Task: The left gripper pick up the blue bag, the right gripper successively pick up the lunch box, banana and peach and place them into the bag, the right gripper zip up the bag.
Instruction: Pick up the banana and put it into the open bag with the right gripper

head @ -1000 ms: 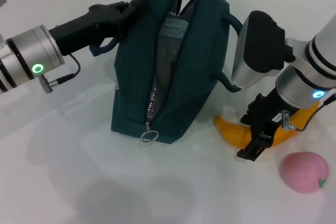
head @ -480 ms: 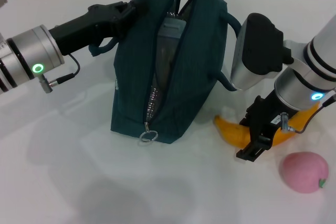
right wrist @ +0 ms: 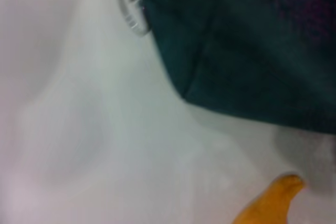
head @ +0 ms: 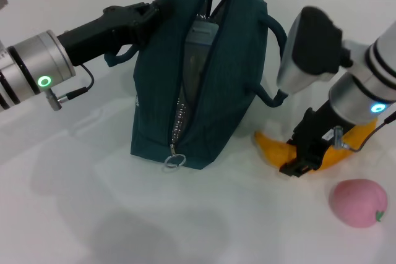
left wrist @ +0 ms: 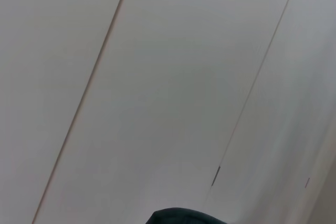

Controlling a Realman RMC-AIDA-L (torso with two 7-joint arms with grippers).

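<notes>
Head view: right gripper sits on the banana, grip unclear; banana's long axis crosses the fingers, bag leftward.

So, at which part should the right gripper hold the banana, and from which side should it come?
Probably at the thick middle of the banana, from above. It lies flat on the table, its curved body running across beside the bag, so fingers can close across its width. The right gripper is already over that part.
</notes>
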